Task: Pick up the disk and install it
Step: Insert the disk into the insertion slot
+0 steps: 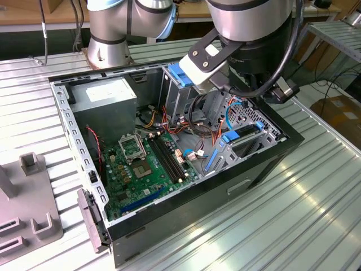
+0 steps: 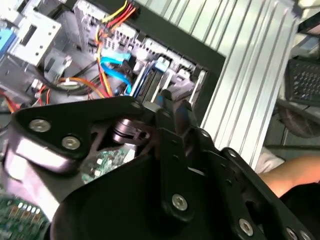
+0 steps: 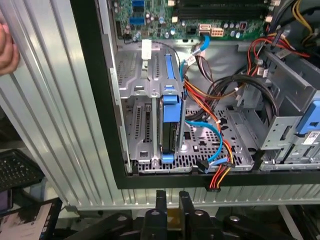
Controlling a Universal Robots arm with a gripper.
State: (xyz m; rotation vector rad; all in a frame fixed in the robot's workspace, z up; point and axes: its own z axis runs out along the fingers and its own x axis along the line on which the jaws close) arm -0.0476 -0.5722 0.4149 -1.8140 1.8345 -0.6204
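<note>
As the disk (image 3: 170, 130) stands on edge in the drive bay (image 3: 137, 100) at the centre of the first wrist view, its blue rails (image 3: 170, 97) held by that bay, I judge it seated; my end effector (image 3: 173, 200), bottom centre, is narrow and empty.

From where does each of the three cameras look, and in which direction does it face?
Exterior view: off the arm, raised, looking down into the open computer case; the arm's base and wrist show.
First wrist view: on the wrist, looking past the gripper into the drive bay, where the disk stands on edge.
Second wrist view: behind the gripper's linkage, facing the same bay.
Shared: both wrist views show the gripper and a blue cable.
</note>
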